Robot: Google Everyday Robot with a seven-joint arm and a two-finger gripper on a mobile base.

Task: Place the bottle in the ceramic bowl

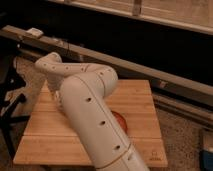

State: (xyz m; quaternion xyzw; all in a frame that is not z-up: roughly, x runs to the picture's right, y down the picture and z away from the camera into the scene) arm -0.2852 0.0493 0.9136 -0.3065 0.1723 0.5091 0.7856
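Note:
The ceramic bowl (120,122) shows only as a sliver of orange-red on the wooden table, just right of my white arm (95,120), which covers most of it. The bottle is hidden. My gripper (58,93) hangs below the wrist over the table's back left part and is mostly covered by the forearm. It sits well to the left of the bowl.
The wooden table (142,102) has its edges close on all sides. A long metal rail (150,72) runs behind it, with a small white object (36,32) on its left end. A black stand (10,102) is at the left. A blue-white box (207,150) sits on the floor at the right.

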